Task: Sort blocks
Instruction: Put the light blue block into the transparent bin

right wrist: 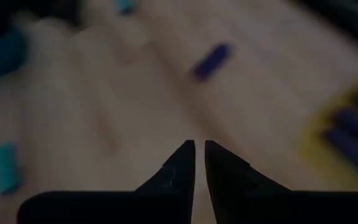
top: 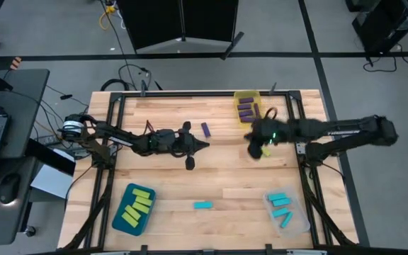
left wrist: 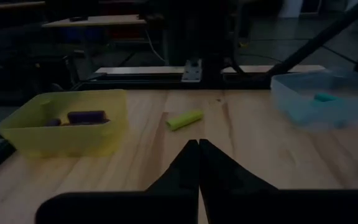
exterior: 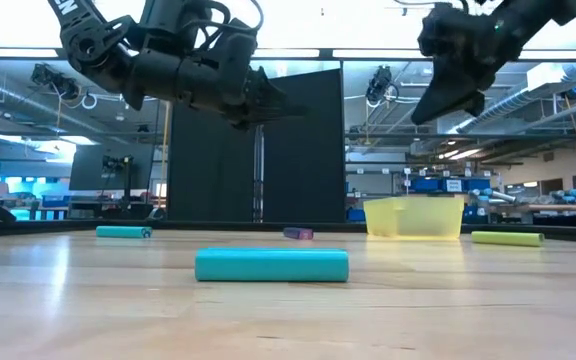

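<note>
- left gripper (top: pixel 202 145) clenched on nothing, fingers touching, parked over mid-table beside the loose purple block (top: pixel 206 129)
- right gripper (top: pixel 250 139) up off the table just in front of the yellow bin (top: pixel 247 94); fingers nearly together with a thin gap, nothing between them
- lime green block (top: pixel 264 150) lies on the wood right beside the right gripper
- yellow bin at the far edge holds purple blocks (top: pixel 246 110)
- teal bin (top: pixel 119 216) at near left holds lime green blocks (top: pixel 137 206)
- clear bin (top: pixel 299 216) at near right holds cyan blocks (top: pixel 280 207)
- one cyan block (top: pixel 202 205) loose on the near middle of the table, between the teal and clear bins
</note>
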Controlling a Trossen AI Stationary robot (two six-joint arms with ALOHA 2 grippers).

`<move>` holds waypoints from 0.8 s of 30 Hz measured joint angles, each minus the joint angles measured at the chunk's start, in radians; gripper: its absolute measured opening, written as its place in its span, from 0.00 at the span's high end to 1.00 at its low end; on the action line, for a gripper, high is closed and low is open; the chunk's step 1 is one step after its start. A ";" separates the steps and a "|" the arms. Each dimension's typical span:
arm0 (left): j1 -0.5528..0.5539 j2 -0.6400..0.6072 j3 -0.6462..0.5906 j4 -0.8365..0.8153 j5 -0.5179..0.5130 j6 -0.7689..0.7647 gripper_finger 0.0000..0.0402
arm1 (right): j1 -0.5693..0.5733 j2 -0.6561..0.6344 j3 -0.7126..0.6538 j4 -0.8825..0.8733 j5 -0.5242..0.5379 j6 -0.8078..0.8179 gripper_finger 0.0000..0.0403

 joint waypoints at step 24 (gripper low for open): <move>-0.094 0.000 -0.092 0.171 0.005 0.052 0.98 | 0.503 0.742 0.397 0.275 0.010 0.059 0.73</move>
